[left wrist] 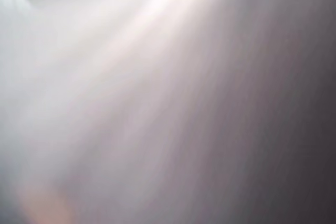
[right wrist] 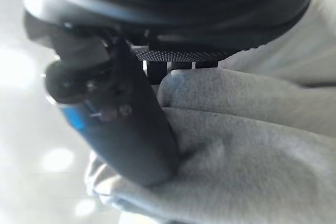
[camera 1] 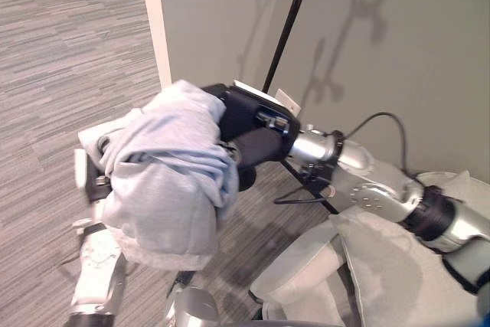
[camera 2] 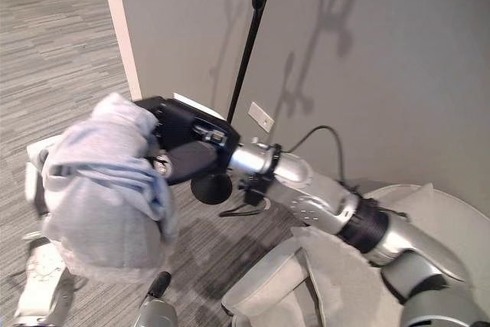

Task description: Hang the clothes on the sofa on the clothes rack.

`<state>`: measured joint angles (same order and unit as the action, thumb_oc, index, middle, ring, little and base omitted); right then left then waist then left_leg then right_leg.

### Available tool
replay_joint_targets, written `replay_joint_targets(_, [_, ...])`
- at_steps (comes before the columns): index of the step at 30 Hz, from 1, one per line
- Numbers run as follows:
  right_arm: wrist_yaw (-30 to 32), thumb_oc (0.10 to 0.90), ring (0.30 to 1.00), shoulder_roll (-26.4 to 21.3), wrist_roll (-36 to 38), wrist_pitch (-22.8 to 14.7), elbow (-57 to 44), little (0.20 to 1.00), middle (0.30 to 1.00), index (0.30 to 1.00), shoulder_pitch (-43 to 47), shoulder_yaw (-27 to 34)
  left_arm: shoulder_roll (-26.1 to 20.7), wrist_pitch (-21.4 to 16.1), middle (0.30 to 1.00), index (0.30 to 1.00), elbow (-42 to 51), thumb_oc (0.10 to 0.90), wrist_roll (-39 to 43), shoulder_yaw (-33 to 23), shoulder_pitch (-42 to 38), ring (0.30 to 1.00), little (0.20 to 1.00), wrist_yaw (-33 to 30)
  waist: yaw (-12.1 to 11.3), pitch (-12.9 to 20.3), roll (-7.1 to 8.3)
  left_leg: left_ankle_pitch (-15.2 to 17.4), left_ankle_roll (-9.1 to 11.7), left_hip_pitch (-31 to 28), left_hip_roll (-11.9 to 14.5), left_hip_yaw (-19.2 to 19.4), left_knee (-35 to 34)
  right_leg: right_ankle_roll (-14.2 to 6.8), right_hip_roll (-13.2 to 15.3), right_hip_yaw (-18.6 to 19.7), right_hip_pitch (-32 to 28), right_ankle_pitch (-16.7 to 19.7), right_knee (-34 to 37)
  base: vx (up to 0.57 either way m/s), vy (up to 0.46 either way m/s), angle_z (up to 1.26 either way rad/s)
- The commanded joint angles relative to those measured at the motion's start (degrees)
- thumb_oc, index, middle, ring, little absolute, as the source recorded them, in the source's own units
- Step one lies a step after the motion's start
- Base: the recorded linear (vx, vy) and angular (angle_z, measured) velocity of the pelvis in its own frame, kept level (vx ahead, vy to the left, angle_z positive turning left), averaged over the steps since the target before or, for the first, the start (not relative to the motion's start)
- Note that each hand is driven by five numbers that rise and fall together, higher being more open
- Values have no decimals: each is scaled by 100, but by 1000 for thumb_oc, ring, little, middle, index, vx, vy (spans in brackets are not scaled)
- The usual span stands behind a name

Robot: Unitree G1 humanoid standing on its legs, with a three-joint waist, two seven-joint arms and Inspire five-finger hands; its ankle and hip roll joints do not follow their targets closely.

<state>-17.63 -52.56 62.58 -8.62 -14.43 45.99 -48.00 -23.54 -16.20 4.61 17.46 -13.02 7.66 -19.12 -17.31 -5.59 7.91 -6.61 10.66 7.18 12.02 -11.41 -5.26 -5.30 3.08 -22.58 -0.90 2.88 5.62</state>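
**Grey garment bunched between both hands, in front of the rack pole**

- Garment (camera 1: 164,178): light grey, sweatshirt-type fabric, crumpled into a thick bundle. It is held up off the floor, left of centre in the head views, draped over the left arm and pressed against the right hand.
- Right hand (camera 1: 249,124): comes in from the right, dark palm and wrist block against the right side of the bundle. In the right wrist view the thumb (right wrist: 118,129) is pushed down into the cloth, with fabric folded up on both sides of it. Reads as gripping the garment. The other fingers are buried in the cloth, so I can't see them.
- Left hand: under the bundle. Only the silver forearm shows below the cloth at lower left. Fingers are covered, so cannot tell open or closed. Left wrist view is a pale blur of something right against the lens; nothing readable.
- Clothes rack (camera 2: 251,40): thin black pole rising against the grey wall (camera 2: 398,59), behind and just right of the bundle. Its dark round base (camera 2: 211,188) sits on the floor under the right wrist. The garment is not on the rack.
- Sofa (camera 1: 398,281): pale upholstery at lower right, beneath the right arm.
- Floor (camera 1: 69,44): grey striped carpet, far left and under the bundle.
- White wall plate (camera 2: 261,117) on the wall right of the pole.
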Motion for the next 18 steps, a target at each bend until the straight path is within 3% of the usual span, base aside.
replay_joint_targets(1, [-114, 400, 300, -253, -600, -622, -356, 300, 300, 300, 197, 772, -798, -796, 300, 300, 737, 400, -1376, -642, -478, 300, 300, -829, -89, 447, 172, 454, 78, -497, 104, 75, 26, -301, 112, -14, -104, -52, -62, 36, 16, 3])
replay_joint_targets(4, [72, 400, 300, -706, -1625, -828, -423, 300, 300, 300, -250, 1438, -992, -727, 300, 300, 1038, 400, -1997, -1365, -385, 300, 300, -1303, -77, 480, 127, 476, 71, -506, 104, 71, 26, -331, 130, -30, -104, -53, -62, 36, 29, 1])
replay_joint_targets(8, [415, 400, 300, -847, -2531, -1006, -246, 300, 300, 300, -947, 2280, -1188, -699, 300, 300, 1283, 400, -2380, -1894, -248, 300, 300, -1588, -67, 513, 82, 585, 18, -586, 115, 119, 26, -359, 141, -11, -155, -87, -62, 45, 37, 0])
replay_joint_targets(10, [1003, 400, 300, -777, -3776, -1086, -98, 300, 300, 300, -1480, 3067, -1265, -656, 300, 300, 1328, 400, -2530, -2155, -238, 300, 300, -1744, -16, 411, -9, 635, -109, -660, 124, 210, 67, -372, 195, 32, -233, -135, -62, -1, 77, -2])
replay_joint_targets(12, [1380, 400, 300, -598, -4566, -1075, -33, 300, 300, 300, -1750, 3456, -1370, -647, 300, 300, 1261, 400, -2566, -2175, -342, 300, 300, -1806, -32, 231, 4, 659, -137, -407, -19, 252, 521, -352, 332, 61, -271, -69, -62, -91, 58, -1])
replay_joint_targets(14, [1857, 400, 300, -262, -5328, -1009, 67, 300, 300, 300, -2011, 3837, -1443, -644, 300, 300, 1182, 400, -2584, -2117, -469, 300, 300, -1842, -35, 40, -34, 691, -58, -1, 17, 270, 1031, -363, 425, 60, -344, -79, -62, -90, 121, -1])
replay_joint_targets(16, [2296, 400, 300, 162, -6024, -924, 5, 300, 300, 300, -2266, 4104, -1557, -633, 300, 300, 1131, 400, -2679, -2007, -528, 300, 300, -1853, 10, -19, -79, 612, -57, 32, 319, 328, 826, -421, 487, 68, -357, -69, -62, -11, 237, 6])
replay_joint_targets(18, [2797, 400, 300, 772, -6531, -868, -87, 300, 300, 300, -2325, 4277, -1613, -587, 300, 300, 1044, 400, -2753, -1953, -595, 300, 300, -2004, 18, -43, -85, 315, -3, -3, 652, 224, 496, -499, 602, 202, -367, -44, -62, 38, 308, 3])
